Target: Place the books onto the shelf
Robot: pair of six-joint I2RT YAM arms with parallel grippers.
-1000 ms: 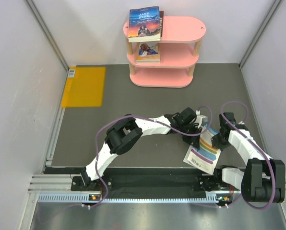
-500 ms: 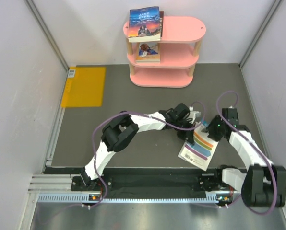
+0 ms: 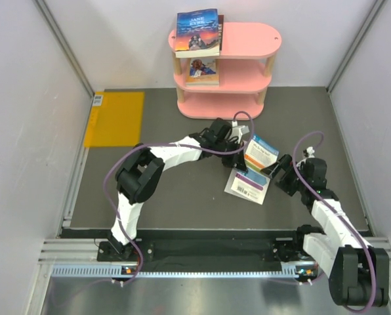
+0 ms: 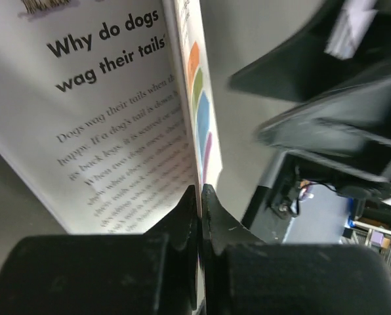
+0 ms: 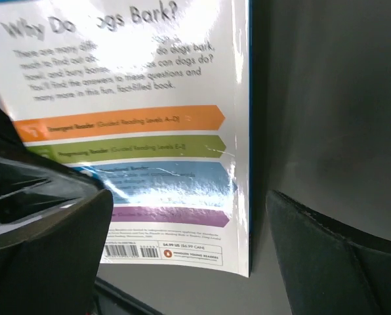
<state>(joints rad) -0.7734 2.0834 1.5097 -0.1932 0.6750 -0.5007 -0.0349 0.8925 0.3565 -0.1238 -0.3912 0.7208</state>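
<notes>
White colour-striped book (image 3: pixel 248 184) hangs open at centre of the top view, just below the pink shelf (image 3: pixel 241 41), above the grey floor (image 3: pixel 182 131).

Left wrist view: an inside page (image 4: pixel 110 138) reads "Why do dogs wag their tails", with smaller body text under it that is only partly legible. The coloured stripe ends show on the cover edge. The left gripper (image 4: pixel 200 193) has its fingers pressed together, pinching a thin leaf of the book at its edge.

Right wrist view: the glossy back cover (image 5: pixel 149 131) has the title "Why Do Dogs Bark?", partly lost in glare. Below it run orange, green, blue and purple bands; the orange one mentions Guided Reading Levels A–D. There is a barcode, a $4.99 US price and a Penguin Young Readers mark at the bottom. The right gripper (image 5: pixel 189 197) has its fingers spread wide. The book's lower edge sits between them in the frame; I cannot tell if it touches them.

In the top view the right gripper (image 3: pixel 279 177) is just right of the book and the left gripper (image 3: pixel 237 157) is at the book's upper left.

The shelf has oval pink boards and light wooden posts, at top centre. A blue "Jane Eyre" paperback (image 3: pixel 197 31) lies on the top tier's left end, overhanging it. A second paperback (image 3: pixel 202 71) is on the middle tier; its title is too small to read.

A flat yellow-orange rectangle (image 3: pixel 115 119) lies on the floor at left. Purple cables (image 3: pixel 182 146) loop along both arms.
</notes>
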